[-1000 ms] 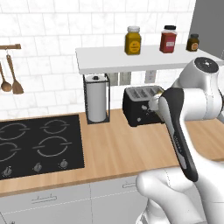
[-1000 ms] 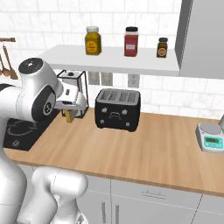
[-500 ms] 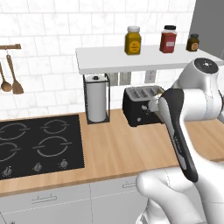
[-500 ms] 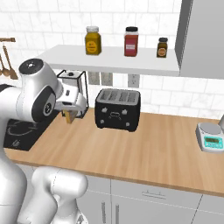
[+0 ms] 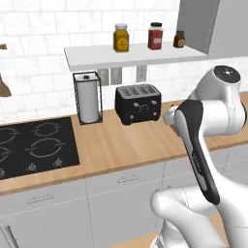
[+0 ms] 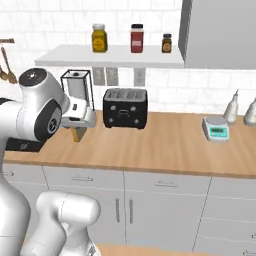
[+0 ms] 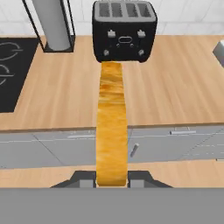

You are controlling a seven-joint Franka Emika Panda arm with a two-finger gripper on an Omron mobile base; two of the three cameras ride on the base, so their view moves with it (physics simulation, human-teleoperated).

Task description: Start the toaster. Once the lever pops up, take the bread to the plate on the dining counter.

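The bread [image 7: 112, 131], a tan slice seen edge-on with a browned crust, is held between my fingertips and points toward the toaster [image 7: 124, 30]. My gripper [image 7: 112, 180] is shut on it. The black toaster [image 6: 125, 107] stands on the wood counter against the wall, well apart from the slice. In the right base view the gripper [image 6: 78, 128] hangs over the counter's left part with the bread [image 6: 78, 136] below it. The toaster [image 5: 138, 103] is also in the left base view. The plate and the dining counter are out of view.
A paper towel holder [image 5: 88, 98] stands left of the toaster, with a black cooktop [image 5: 34, 145] further left. Three jars sit on the shelf [image 5: 131, 53] above. A small scale [image 6: 216, 129] and bottles [image 6: 231, 107] are at the counter's right. Grey cabinet fronts [image 6: 150, 200] run below.
The whole picture has shifted: the base has backed away from the counter, so more cabinet front shows. The bread stays in the shut gripper.
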